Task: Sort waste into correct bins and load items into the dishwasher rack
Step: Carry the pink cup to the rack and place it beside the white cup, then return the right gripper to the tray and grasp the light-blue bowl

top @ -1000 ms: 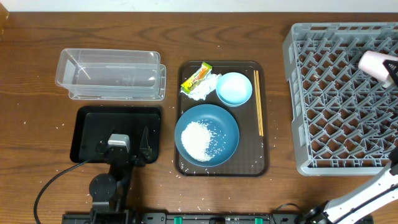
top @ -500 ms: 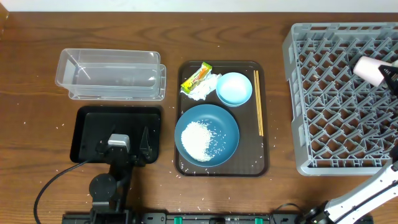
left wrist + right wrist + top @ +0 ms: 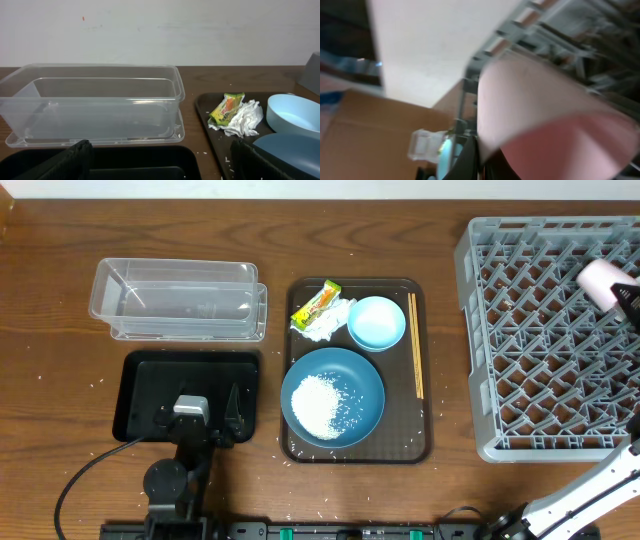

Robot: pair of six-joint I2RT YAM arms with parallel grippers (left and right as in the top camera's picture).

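Note:
My right gripper (image 3: 624,288) is shut on a small pink cup (image 3: 600,277) and holds it over the far right of the grey dishwasher rack (image 3: 530,360). The cup (image 3: 540,100) fills the lower right of the right wrist view. My left gripper (image 3: 195,420) is open and empty over the black tray (image 3: 140,375). The clear tub (image 3: 180,300) stands behind the black tray. On the brown serving tray (image 3: 424,445) lie the wrapper (image 3: 315,304), the tissue (image 3: 326,324), the light blue bowl (image 3: 376,323), the chopsticks (image 3: 416,345) and the blue plate (image 3: 365,380) with the rice (image 3: 322,404).
Loose rice grains are scattered on the wooden table around the trays. The left wrist view shows the clear tub (image 3: 95,100), the wrapper (image 3: 227,107), the tissue (image 3: 245,120) and the bowl (image 3: 295,112) ahead. A cable runs at the front left (image 3: 80,480).
The right gripper with the cup shifted a little left and toward the front over the rack, then back right. The left arm has not moved.

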